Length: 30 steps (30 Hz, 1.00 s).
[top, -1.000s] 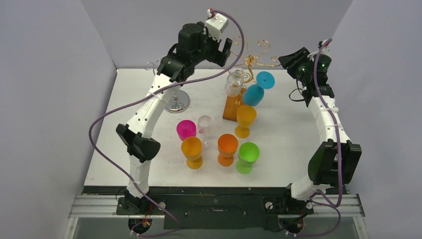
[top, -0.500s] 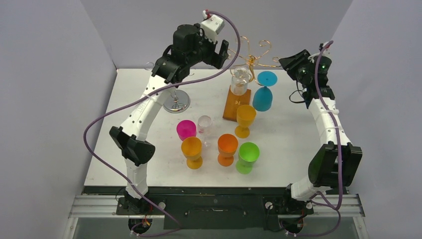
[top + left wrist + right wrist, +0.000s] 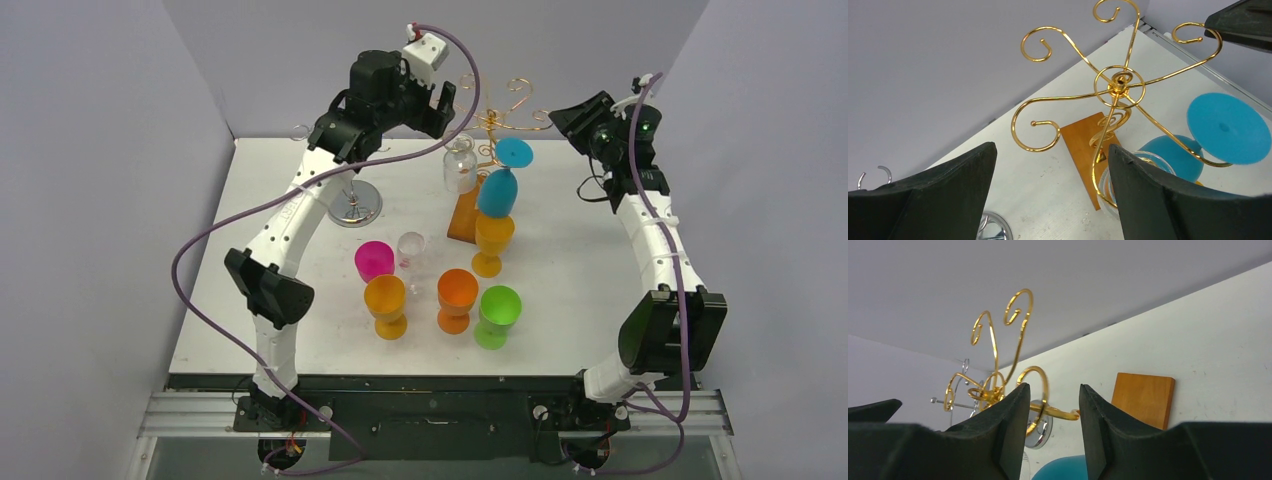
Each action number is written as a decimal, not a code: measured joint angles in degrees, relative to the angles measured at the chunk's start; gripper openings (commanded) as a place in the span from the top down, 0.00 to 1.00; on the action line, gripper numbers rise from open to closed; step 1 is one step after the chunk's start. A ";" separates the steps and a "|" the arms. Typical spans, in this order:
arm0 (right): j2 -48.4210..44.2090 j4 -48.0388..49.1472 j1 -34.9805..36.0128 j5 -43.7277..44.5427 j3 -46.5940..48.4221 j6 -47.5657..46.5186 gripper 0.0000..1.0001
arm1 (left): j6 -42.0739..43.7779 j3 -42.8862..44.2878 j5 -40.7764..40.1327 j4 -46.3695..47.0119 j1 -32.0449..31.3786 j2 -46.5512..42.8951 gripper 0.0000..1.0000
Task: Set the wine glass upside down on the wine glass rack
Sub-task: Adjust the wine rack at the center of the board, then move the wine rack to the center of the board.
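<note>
The gold wire wine glass rack [image 3: 497,120] stands on a wooden base [image 3: 464,218] at the back of the table. A blue wine glass [image 3: 497,190] hangs upside down from one of its arms, foot uppermost [image 3: 1228,127]. A clear glass [image 3: 459,165] hangs upside down beside it. My left gripper [image 3: 441,100] hovers open at the rack's left side, holding nothing [image 3: 1050,150]. My right gripper [image 3: 572,118] is at the rack's right side, jaws apart and empty [image 3: 1054,390]. A gold arm tip [image 3: 1073,414] shows in the gap, ungripped.
A chrome rack [image 3: 355,205] stands at back left. In front of the wooden base stand a yellow-orange glass [image 3: 493,240], a magenta cup [image 3: 374,260], a small clear glass [image 3: 411,247], an orange glass [image 3: 386,302], an orange-red glass [image 3: 457,296] and a green glass [image 3: 498,314].
The blue glass still hangs tilted. The rack top and both hanging glasses have shifted left. My left gripper moved slightly down. My right gripper's jaws narrowed a little.
</note>
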 measured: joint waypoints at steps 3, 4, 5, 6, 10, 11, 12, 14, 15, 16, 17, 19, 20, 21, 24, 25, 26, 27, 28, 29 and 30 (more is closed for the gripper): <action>0.96 -0.85 -0.20 -1.25 3.13 0.13 0.57 | 0.13 0.00 0.00 -0.02 0.37 0.00 0.21; 1.22 -0.90 -0.39 -1.57 4.00 0.17 0.56 | 0.13 0.00 0.00 -0.02 0.46 0.00 0.22; 1.42 -1.01 -0.66 -1.84 4.68 0.26 0.55 | 0.13 0.00 0.02 -0.02 0.50 0.00 0.22; 1.60 -0.96 -1.14 -2.25 5.60 0.42 0.55 | 0.13 0.00 0.04 -0.02 0.55 0.00 0.22; 1.68 -0.48 -3.30 -2.80 6.71 1.20 0.62 | 0.13 0.00 0.13 -0.02 0.70 0.00 0.22; 1.68 -0.33 -3.91 -2.82 6.64 1.49 0.67 | 0.13 0.00 0.15 -0.02 0.74 0.00 0.22; 1.68 -0.13 -4.59 -2.82 6.29 1.75 0.73 | 0.11 0.00 0.20 -0.04 0.83 0.00 0.22; 1.33 0.76 -6.23 -2.60 4.02 2.27 0.82 | 0.04 0.00 0.35 -0.07 1.03 0.00 0.22; 1.14 1.11 -6.84 -2.45 2.45 2.40 0.87 | -0.13 0.00 0.39 -0.07 1.18 0.00 0.22; 0.90 1.31 -7.28 -2.01 0.50 2.49 0.91 | -0.31 0.00 0.48 -0.04 1.33 0.00 0.22; 0.61 1.38 -7.78 -1.49 -1.81 2.47 0.95 | -0.46 0.00 0.55 -0.04 1.53 -0.02 0.22; 0.31 1.75 -8.26 -0.13 -7.32 2.47 1.00 | -0.79 0.00 0.61 -0.07 1.92 -0.04 0.22; 0.28 1.84 -8.20 0.48 -10.34 2.49 1.00 | -0.94 0.00 0.63 -0.07 2.16 -0.07 0.22; 0.31 1.73 -7.87 1.05 -13.38 2.49 1.00 | -1.07 0.00 0.68 -0.04 2.29 -0.11 0.22; 0.74 0.55 -5.40 2.99 -21.57 2.49 1.00 | -1.84 0.00 0.76 -0.09 2.86 -0.55 0.19; 1.03 0.44 -4.22 3.48 -23.30 2.51 1.00 | -1.97 0.00 0.79 -0.11 3.02 -0.76 0.18; 1.46 0.57 -2.93 3.76 -24.61 2.67 1.00 | -2.10 0.00 0.76 -0.13 3.10 -1.07 0.18; 1.95 1.01 -1.75 4.00 -25.62 2.99 1.00 | -2.25 0.00 0.76 -0.17 3.23 -1.44 0.17; 2.64 1.73 -0.72 4.09 -26.27 3.32 1.00 | -2.34 0.00 0.79 -0.22 3.34 -1.86 0.16; 3.58 2.56 0.26 4.13 -26.60 3.78 1.00 | -2.36 0.00 0.79 -0.26 3.39 -2.27 0.15; 4.70 3.65 1.18 4.13 -26.75 4.31 1.00 | -2.40 0.00 0.79 -0.24 3.50 -2.75 0.15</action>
